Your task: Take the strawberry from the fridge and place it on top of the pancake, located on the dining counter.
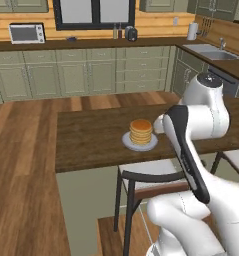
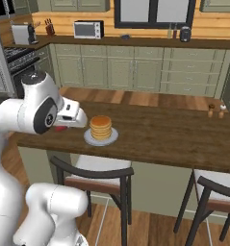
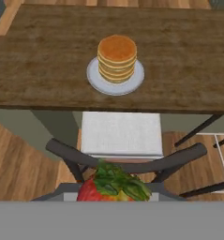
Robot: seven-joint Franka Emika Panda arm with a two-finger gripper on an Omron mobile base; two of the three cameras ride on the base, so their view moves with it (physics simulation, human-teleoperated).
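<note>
Strawberry (image 3: pixel 112 186) grasped in your fingers, leafy end toward the camera.
Pancake (image 3: pixel 116 58) stack stands upright on the table (image 3: pixel 38 61).

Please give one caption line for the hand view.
Claw holding strawberry above a chair, facing the pancake.

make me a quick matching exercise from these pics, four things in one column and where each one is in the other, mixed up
Things:
1. strawberry
2. pancake
3. microwave
4. chair

Places:
A. on the wall counter at the back
B. tucked under the dining counter edge
C. held in the gripper
D. on a white plate on the dining counter

Pairs: 1-C, 2-D, 3-A, 4-B
</note>
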